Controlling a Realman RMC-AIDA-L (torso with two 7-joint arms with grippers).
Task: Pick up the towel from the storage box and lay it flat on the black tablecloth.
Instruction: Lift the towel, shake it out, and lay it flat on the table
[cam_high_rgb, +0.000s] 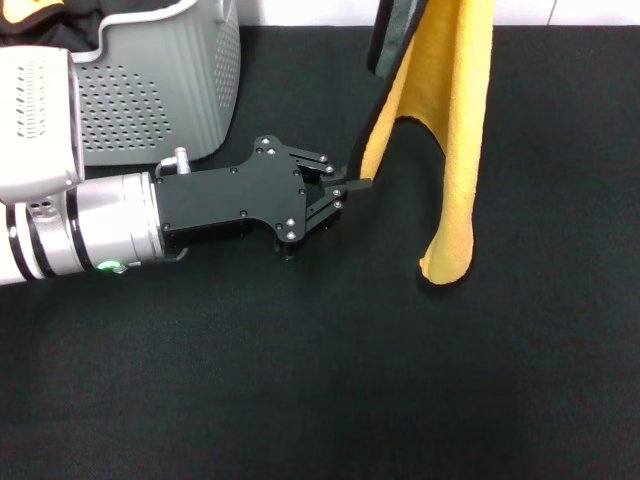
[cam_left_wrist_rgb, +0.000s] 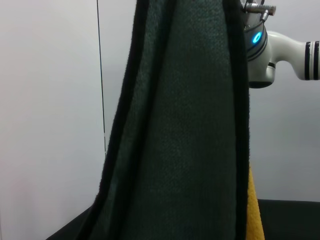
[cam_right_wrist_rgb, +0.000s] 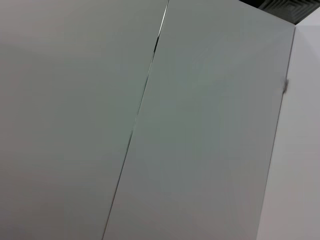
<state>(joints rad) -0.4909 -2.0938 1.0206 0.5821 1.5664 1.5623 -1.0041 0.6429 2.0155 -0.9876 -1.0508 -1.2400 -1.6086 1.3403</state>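
The towel (cam_high_rgb: 460, 120) hangs down from above the head view, yellow-orange on one face and dark grey with black edging on the other. Its lowest tip hangs just above the black tablecloth (cam_high_rgb: 400, 380). My left gripper (cam_high_rgb: 352, 185) reaches in level from the left and is shut on the towel's lower left edge. The middle of the left wrist view is filled by the towel's dark face (cam_left_wrist_rgb: 185, 140). Part of my right arm (cam_left_wrist_rgb: 280, 55) shows behind the towel, but its gripper is hidden. The storage box (cam_high_rgb: 150, 90) stands at the back left.
A dark cloth (cam_high_rgb: 40, 20) lies in the storage box. A pale wall (cam_right_wrist_rgb: 150, 125) fills the right wrist view. The tablecloth stretches open in front of and to the right of the towel.
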